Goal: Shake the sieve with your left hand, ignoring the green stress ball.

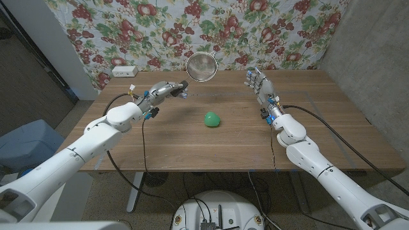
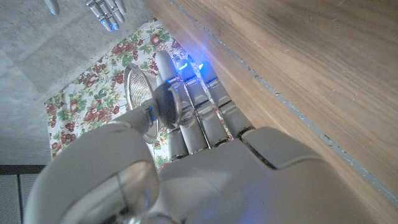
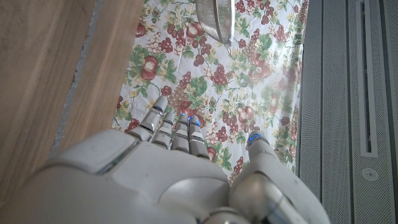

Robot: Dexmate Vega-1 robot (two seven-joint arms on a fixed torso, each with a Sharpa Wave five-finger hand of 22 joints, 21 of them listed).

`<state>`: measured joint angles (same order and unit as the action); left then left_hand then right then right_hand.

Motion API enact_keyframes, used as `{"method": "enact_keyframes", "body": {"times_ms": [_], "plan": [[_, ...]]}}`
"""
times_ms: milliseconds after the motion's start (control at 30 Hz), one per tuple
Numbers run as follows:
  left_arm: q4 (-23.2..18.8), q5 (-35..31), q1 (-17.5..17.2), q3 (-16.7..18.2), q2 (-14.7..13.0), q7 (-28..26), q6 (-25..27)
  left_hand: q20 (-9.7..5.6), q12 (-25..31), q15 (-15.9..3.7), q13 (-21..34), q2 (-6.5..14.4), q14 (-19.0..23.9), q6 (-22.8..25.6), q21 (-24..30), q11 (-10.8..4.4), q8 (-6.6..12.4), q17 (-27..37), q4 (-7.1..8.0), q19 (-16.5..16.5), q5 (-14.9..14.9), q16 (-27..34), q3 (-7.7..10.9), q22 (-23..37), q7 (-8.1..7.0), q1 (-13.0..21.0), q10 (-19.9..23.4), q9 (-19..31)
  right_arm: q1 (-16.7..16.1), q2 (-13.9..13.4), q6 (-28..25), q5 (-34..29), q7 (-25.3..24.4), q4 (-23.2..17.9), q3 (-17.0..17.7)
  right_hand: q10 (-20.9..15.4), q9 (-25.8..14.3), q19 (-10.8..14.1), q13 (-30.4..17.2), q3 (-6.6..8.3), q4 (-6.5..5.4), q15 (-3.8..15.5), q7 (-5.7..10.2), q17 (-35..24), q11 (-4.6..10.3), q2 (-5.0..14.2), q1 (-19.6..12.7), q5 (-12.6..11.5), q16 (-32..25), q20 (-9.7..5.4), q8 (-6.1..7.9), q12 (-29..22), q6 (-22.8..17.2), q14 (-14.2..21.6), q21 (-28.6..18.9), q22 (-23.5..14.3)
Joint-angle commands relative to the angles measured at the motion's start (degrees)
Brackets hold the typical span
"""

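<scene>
Left hand (image 1: pixel 167 90) holding round metal mesh sieve (image 1: pixel 201 66)

wooden table (image 1: pixel 319 121) | floral cloth (image 1: pixel 268 32) behind | white box (image 1: pixel 124 70) far-left corner

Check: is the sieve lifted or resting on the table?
Lifted. Left hand holds the sieve by its handle, bowl up against the floral backdrop.

Head view: even, moderately bright room light, soft shadows on table (image 1: pixel 307 121), edges bowed by wide lens. Wrist views: near hand blurred, blue LED glare on left hand (image 2: pixel 205 130).
</scene>
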<state>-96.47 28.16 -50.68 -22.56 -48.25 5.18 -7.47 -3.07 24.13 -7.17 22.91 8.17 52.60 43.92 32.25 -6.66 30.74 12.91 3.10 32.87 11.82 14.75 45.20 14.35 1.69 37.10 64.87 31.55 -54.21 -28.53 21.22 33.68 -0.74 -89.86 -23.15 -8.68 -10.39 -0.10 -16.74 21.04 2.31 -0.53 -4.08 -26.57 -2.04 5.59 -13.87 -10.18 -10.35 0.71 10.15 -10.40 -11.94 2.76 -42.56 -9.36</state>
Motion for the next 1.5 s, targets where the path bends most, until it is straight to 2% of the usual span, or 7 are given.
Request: {"method": "enact_keyframes", "body": {"times_ms": [33,467,733,967,1100,1267,1500], "plan": [[4.57,-1.57,1.07,-0.33,1.93,5.72,-9.23,-2.01,-0.29,-5.86,0.39,2.41,-0.53,0.64,0.58,-4.55,0.44,0.10,0.60,-0.55,0.48,-0.46,-0.16,-0.01,-1.16,1.77,4.21,0.48,-0.37,0.30,0.73,0.40,-0.09,0.17,0.24,-0.12,-0.10,0.57,0.04,0.26,0.45,-0.38,-0.42,0.08,-0.33,0.56,0.18,-0.06,-0.36,-0.16,0.45,-0.27,-0.25,0.35,0.18,0.02],[4.60,-1.49,1.23,0.02,2.14,6.46,-9.07,-1.93,-0.36,-5.98,1.09,2.39,-0.99,0.48,0.74,-4.71,1.02,0.19,1.14,-1.05,1.05,-0.74,-0.61,-0.33,-1.47,1.27,3.98,1.26,-0.23,0.51,0.87,0.16,-0.33,0.52,0.19,-0.14,-0.07,0.90,0.54,0.39,0.67,-0.66,-0.64,0.86,-0.41,0.58,0.40,-0.06,-0.52,-0.42,0.54,-0.37,-0.29,0.53,0.76,0.01],[3.98,-1.66,1.31,0.06,2.01,5.54,-6.89,-1.92,-0.30,-6.04,1.37,2.48,-0.98,0.40,0.88,-4.77,1.25,0.26,1.26,-1.06,1.27,-0.75,-0.71,-0.47,-1.41,1.18,4.11,1.57,-0.21,0.57,0.75,0.03,-0.54,0.65,0.14,-0.12,-0.06,1.06,0.84,0.47,0.78,-0.81,-0.73,1.30,-0.40,0.60,0.56,-0.05,-0.59,-0.48,0.60,-0.40,-0.35,0.54,1.13,0.00],[-0.81,-1.19,0.05,0.90,0.49,0.47,2.16,-2.18,-0.07,-6.15,1.82,2.75,-0.39,0.57,1.33,-4.82,1.74,0.47,1.24,-0.51,1.56,-0.47,-0.77,-0.68,-0.95,1.20,4.71,2.06,-0.02,0.70,0.72,-0.20,-0.73,0.94,0.04,-0.13,-0.06,1.15,1.05,0.52,0.93,-0.90,-0.80,1.62,-0.47,0.57,0.61,-0.04,-0.67,-0.53,0.64,-0.44,-0.42,0.69,1.40,0.00],[-2.89,-0.41,0.07,0.97,-0.58,-0.62,7.08,-2.10,-0.01,-6.26,2.07,2.90,-0.09,0.78,1.70,-4.83,1.91,0.46,1.00,0.03,1.67,-0.39,-0.72,-0.79,-0.34,1.37,4.88,2.08,0.16,0.79,0.65,-0.34,-0.75,1.17,-0.08,-0.15,-0.05,1.19,1.14,0.53,0.98,-0.92,-0.78,1.75,-0.55,0.57,0.65,-0.04,-0.68,-0.56,0.65,-0.46,-0.43,0.67,1.52,0.00],[-6.99,0.96,0.33,1.15,-2.36,-3.45,16.60,-2.00,-0.25,-6.28,1.78,3.12,0.37,1.03,2.15,-4.72,2.03,0.44,0.56,0.56,1.77,-0.26,-0.58,-0.93,0.32,1.70,5.30,1.90,0.34,0.93,0.66,-0.41,-0.78,1.37,-0.16,-0.13,-0.05,1.24,1.28,0.57,1.12,-1.00,-0.78,1.96,-0.48,0.59,0.63,-0.04,-0.73,-0.61,0.66,-0.47,-0.42,0.70,1.72,0.00],[-10.49,5.86,2.23,1.07,-3.85,-4.65,29.65,-1.89,-0.65,-6.24,1.42,3.30,0.69,1.12,2.64,-4.37,2.10,0.39,0.03,1.03,1.81,-0.20,-0.33,-1.09,1.09,2.13,5.62,1.72,0.47,0.94,0.65,-0.43,-0.65,1.52,-0.23,-0.10,-0.05,1.29,1.49,0.54,1.24,-1.13,-0.84,2.21,-0.47,0.60,0.71,-0.01,-0.80,-0.59,0.68,-0.48,-0.44,0.66,2.02,-0.01]]}}
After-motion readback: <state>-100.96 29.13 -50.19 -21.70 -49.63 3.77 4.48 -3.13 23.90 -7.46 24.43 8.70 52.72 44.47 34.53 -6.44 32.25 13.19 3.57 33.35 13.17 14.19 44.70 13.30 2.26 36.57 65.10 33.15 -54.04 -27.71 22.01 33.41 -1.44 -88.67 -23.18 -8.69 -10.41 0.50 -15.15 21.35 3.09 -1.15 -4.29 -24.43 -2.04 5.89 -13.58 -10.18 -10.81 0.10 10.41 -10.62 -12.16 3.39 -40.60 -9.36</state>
